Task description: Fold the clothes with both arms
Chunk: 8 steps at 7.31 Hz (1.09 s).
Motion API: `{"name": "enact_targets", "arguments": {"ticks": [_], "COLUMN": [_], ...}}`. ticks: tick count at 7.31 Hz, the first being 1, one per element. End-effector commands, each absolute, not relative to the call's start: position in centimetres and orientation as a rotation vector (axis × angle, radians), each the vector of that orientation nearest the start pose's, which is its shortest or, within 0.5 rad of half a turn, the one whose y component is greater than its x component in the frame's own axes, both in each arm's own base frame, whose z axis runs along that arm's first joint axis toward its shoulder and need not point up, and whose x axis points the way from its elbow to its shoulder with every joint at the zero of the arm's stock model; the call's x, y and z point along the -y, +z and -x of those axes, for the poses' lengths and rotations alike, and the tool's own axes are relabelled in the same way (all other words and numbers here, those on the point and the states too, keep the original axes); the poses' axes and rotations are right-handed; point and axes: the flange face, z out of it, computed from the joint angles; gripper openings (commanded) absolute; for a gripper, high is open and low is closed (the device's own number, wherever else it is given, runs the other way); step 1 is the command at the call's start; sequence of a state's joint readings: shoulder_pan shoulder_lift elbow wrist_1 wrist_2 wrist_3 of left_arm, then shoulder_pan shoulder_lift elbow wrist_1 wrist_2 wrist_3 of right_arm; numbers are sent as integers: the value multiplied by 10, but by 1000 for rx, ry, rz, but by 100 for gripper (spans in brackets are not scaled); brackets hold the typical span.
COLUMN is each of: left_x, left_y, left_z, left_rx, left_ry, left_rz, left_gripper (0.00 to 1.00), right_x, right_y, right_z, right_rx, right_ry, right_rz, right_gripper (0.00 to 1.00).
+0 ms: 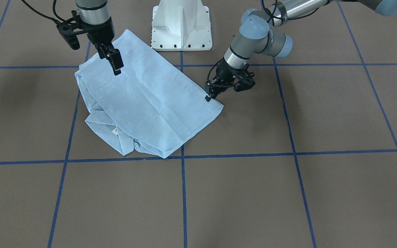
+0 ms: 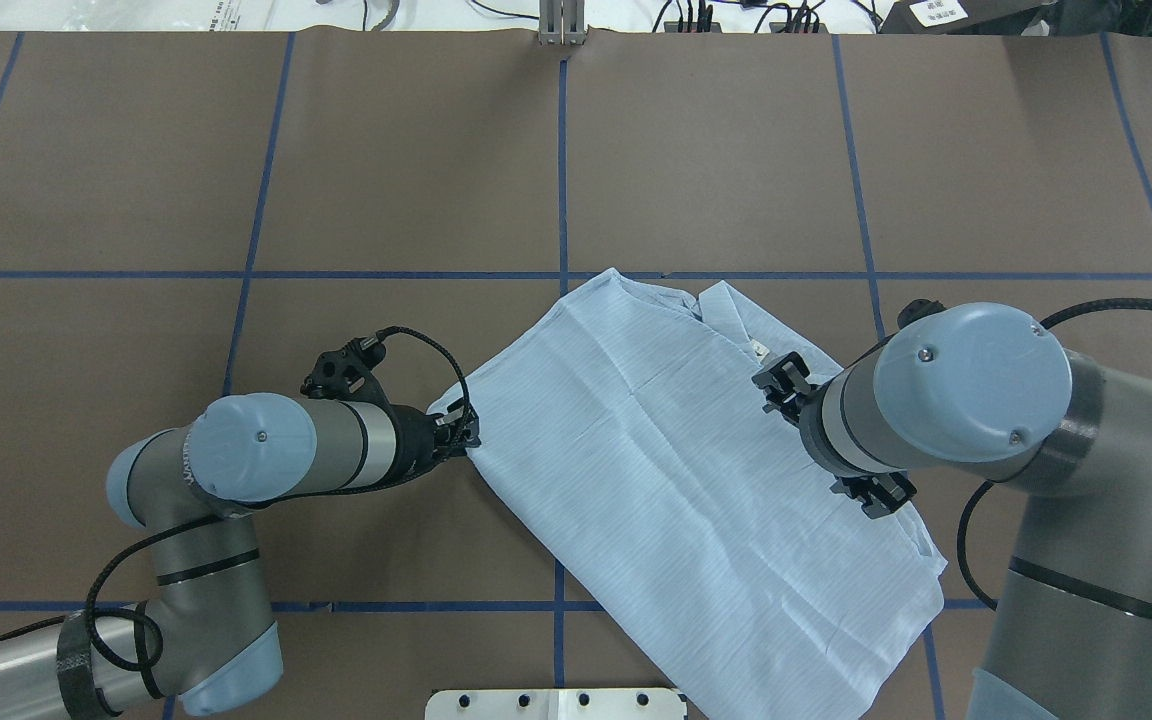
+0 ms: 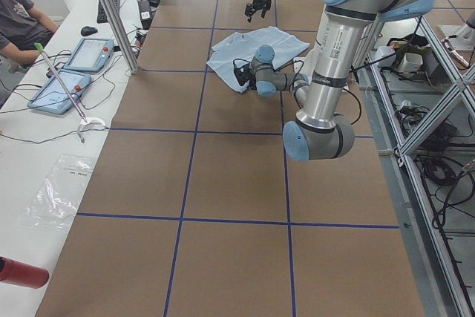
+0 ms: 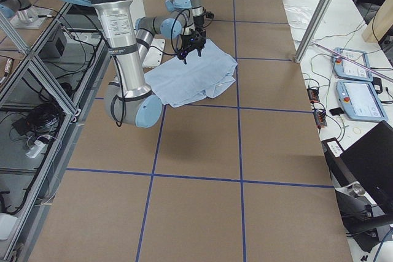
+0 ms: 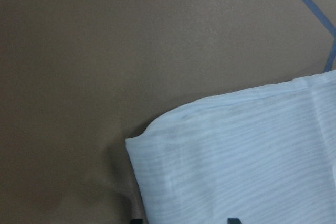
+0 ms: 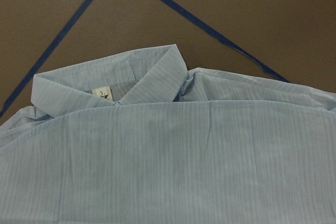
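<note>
The pale blue striped shirt (image 1: 143, 100) lies folded flat on the brown table, collar and white neck label (image 1: 114, 131) towards the operators' side. It also shows in the overhead view (image 2: 676, 470). My left gripper (image 1: 209, 95) is low at the shirt's side edge, near a folded corner (image 5: 157, 135). Its fingertips (image 5: 233, 220) are apart, the cloth lies flat and it holds nothing. My right gripper (image 1: 115, 65) hovers open and empty above the shirt's other side (image 2: 776, 385). The right wrist view looks at the collar (image 6: 152, 77).
The white pedestal base (image 1: 181, 24) stands just behind the shirt. Blue tape lines (image 1: 183, 193) divide the brown table into squares. Beside the table are a bench with tablets (image 3: 82, 57), a seated person (image 3: 18, 24) and a red bottle (image 3: 18, 272).
</note>
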State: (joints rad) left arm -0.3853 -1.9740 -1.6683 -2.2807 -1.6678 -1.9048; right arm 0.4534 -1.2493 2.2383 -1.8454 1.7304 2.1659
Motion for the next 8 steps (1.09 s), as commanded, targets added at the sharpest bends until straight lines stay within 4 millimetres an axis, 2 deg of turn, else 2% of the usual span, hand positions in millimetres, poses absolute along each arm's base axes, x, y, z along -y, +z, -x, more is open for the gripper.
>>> {"name": "enact_targets", "arguments": {"ticks": [1,2,3,5,7,8], "left_x": [387,421,477,582,656,665], "left_y": [299,296,286,266,277,280], "left_z": [-526,-516,-509,-507,-510,-508], "left_rx": [-1242,-1236,-1224,-1164,-1191,-1192], "left_ry": [-574,-576,-604,-636,-676,-668], "left_rz": [-27,-92,-164,-273,-342,-360], "left_gripper": [0,0,0,0,0,28], "right_x": [320,320,320,320,322,320], "right_y": [246,244,245,244,245,237], "right_z": [389,390,390,390,397,401], "right_rx": [732,733,732,733,728,742], "right_ry": [942,943,942,941,941,933], "right_rz": [211,212,211,212,213,218], "right_gripper": [100,100,100,100,100,100]}}
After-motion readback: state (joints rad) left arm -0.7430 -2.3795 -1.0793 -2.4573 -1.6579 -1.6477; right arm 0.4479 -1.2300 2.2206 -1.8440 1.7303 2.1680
